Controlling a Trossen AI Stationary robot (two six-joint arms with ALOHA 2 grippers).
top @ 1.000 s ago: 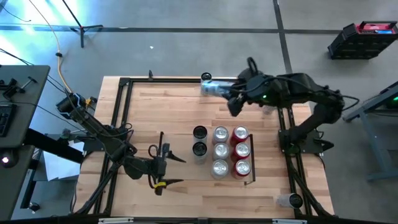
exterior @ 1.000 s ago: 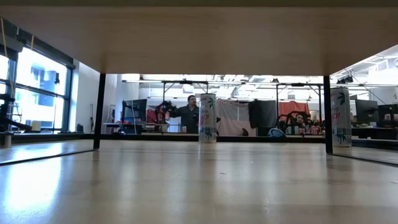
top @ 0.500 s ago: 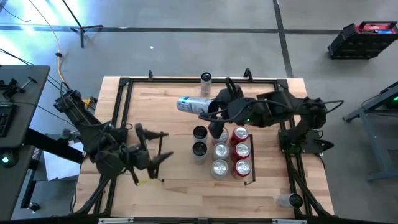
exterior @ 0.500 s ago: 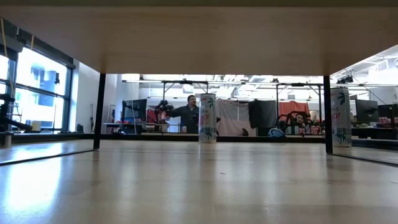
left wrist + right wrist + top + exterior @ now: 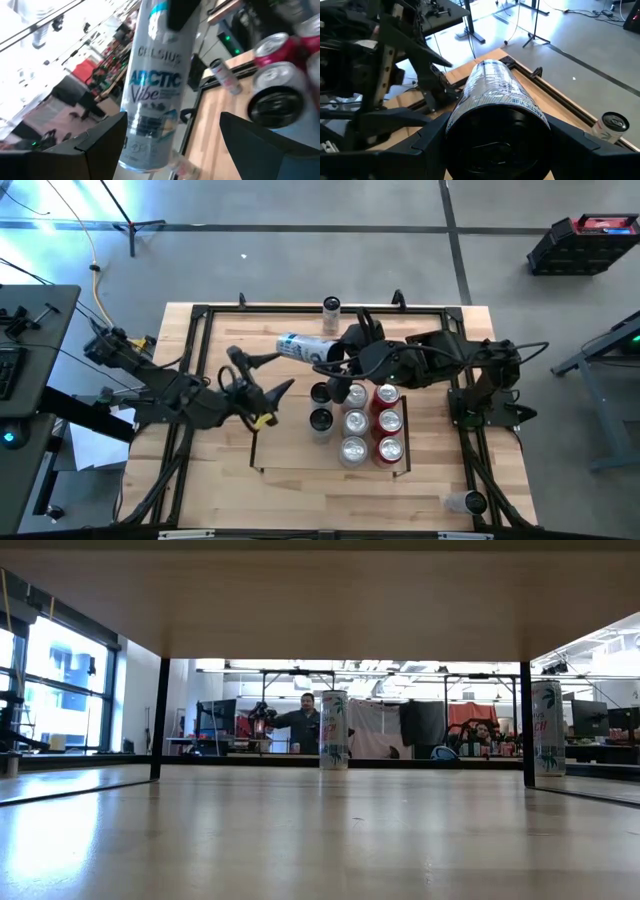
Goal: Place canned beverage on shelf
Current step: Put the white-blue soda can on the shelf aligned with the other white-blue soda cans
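Observation:
A white "Arctic Vibe" can [image 5: 303,347] hangs level over the table's middle, with my right gripper [image 5: 338,358] shut on it. My left gripper [image 5: 275,372] stands open just left of the can's free end. In the left wrist view the can [image 5: 150,90] shows beyond that gripper's spread fingers [image 5: 100,145], untouched. Below, several silver, red and black cans [image 5: 355,422] stand upright on the shelf [image 5: 252,445], a light-wood bay with thin black rails. My right gripper pinches the can's wall [image 5: 470,107] between its two fingers [image 5: 427,145], near the dark round end that faces the wrist. The fingers come from the table's right and lie along the can. The can is lifted clear and lies about level, its free end toward my left gripper.
One more can [image 5: 331,306] stands at the table's far edge, also seen in the low view [image 5: 334,730]. Another can [image 5: 465,502] stands near the front right corner. A black frame [image 5: 195,330] edges the tabletop. Bare wood lies left of the shelf's cans.
My right gripper has carried the can from the far edge toward the table's middle and left, keeping it level. My left gripper has risen, gone toward the far edge and the can, and rolled, so that its open fingers now face the can's free end.

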